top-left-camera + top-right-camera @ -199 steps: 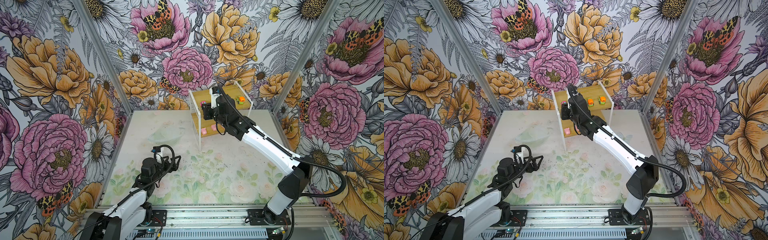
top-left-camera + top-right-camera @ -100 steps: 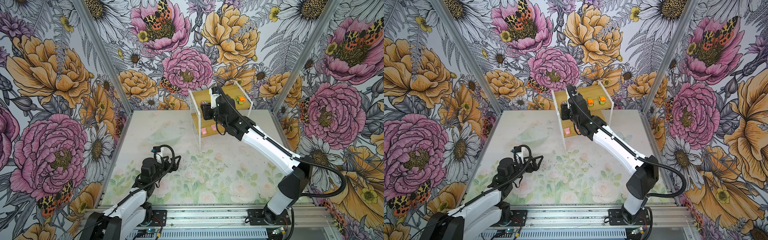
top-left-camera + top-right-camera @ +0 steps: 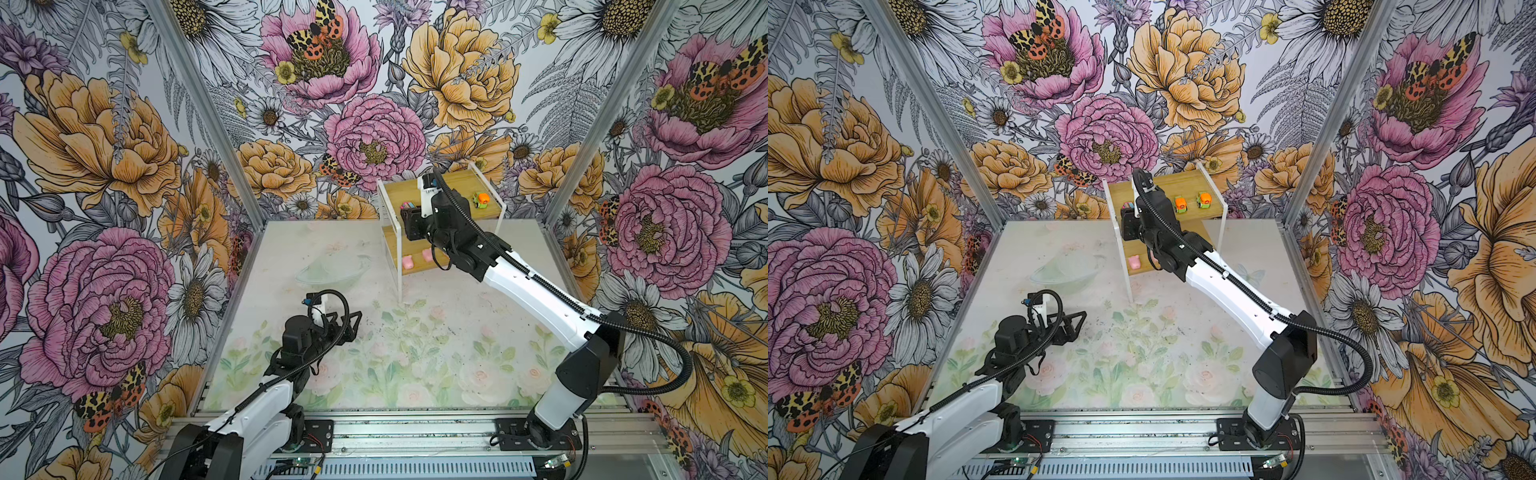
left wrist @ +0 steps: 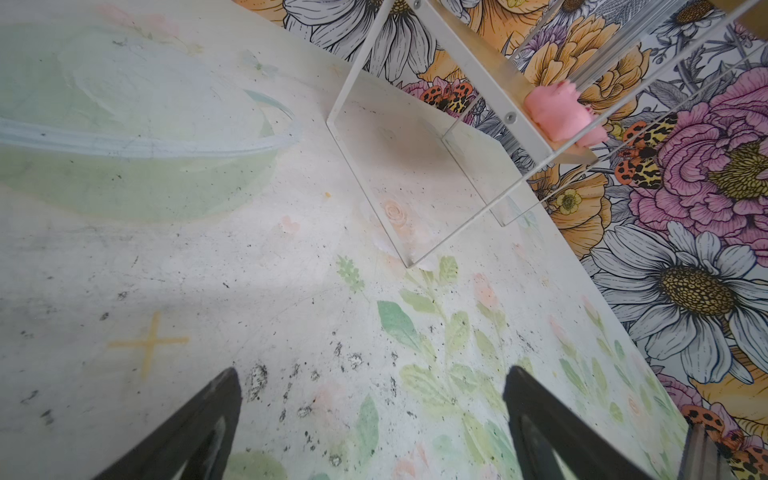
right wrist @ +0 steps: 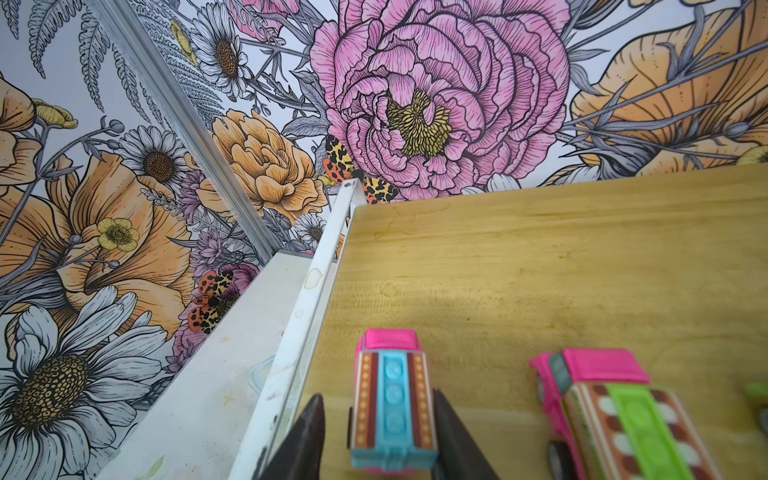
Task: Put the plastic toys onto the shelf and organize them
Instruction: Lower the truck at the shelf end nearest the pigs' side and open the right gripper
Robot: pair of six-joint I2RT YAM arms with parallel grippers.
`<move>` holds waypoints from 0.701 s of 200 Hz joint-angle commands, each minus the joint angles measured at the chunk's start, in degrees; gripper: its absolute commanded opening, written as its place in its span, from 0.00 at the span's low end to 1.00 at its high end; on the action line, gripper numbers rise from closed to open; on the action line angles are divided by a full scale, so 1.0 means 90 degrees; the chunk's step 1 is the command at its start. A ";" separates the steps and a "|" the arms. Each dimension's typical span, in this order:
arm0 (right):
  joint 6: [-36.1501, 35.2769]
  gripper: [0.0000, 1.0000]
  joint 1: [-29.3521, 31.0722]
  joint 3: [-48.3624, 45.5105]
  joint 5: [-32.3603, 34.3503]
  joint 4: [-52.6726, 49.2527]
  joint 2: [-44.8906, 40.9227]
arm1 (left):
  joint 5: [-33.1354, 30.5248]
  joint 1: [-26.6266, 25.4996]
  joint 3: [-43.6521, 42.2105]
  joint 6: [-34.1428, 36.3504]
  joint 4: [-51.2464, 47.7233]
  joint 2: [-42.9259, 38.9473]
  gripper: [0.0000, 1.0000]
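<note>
My right gripper (image 5: 378,395) stands part-open astride the blue-trimmed pink car (image 5: 392,386), gripping nothing, at the left edge of the shelf's (image 5: 540,257) top board. My left gripper (image 4: 372,370) gapes empty over the scuffed floral tabletop (image 3: 415,340) before the shelf, flowered walls (image 3: 124,166) around. One green-trimmed pink car (image 5: 615,411) and two orange-and-green cars (image 3: 1180,204) (image 3: 1203,200) share that board. Two pink pigs (image 3: 407,262) (image 3: 427,254) show on the lower one.

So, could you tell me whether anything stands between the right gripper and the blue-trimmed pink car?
Nothing visible does: the blue-trimmed pink car sits between the open jaws of the right gripper, on the top board of the shelf. The green-trimmed pink car stands beside it, apart.
</note>
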 commanded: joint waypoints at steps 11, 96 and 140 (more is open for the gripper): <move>-0.0151 0.42 0.0022 -0.0017 0.0019 -0.0162 -0.0130 | -0.0090 0.0050 0.0035 -0.0089 0.0030 -0.0028 0.99; -0.0219 0.43 0.0022 -0.0038 -0.0096 -0.0146 -0.0195 | -0.0088 0.0057 0.0043 -0.0099 0.0017 -0.0038 0.99; -0.0276 0.43 0.0022 -0.0007 -0.0125 -0.0140 -0.0253 | -0.0088 0.0051 0.0035 -0.0098 -0.0002 -0.0065 0.99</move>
